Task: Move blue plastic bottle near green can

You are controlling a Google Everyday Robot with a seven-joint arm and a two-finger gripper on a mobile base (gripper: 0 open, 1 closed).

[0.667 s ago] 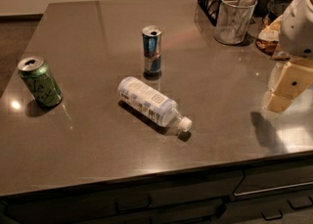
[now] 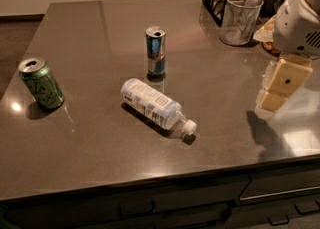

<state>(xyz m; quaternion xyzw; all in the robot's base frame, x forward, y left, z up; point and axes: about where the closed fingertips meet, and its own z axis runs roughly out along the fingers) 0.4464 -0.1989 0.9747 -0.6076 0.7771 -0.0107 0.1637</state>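
Plainly we are just starting: the bottle [image 2: 152, 104] is lying mid-bench [image 2: 100, 33], far from the green can [image 2: 41, 84] at the left edge; our gripper [image 2: 276, 87] is hovering at the right edge, wide open.

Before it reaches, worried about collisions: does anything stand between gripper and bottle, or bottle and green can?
Nothing visible. The gripper hangs at the right edge; bare counter runs to the blue plastic bottle and on to the green can.
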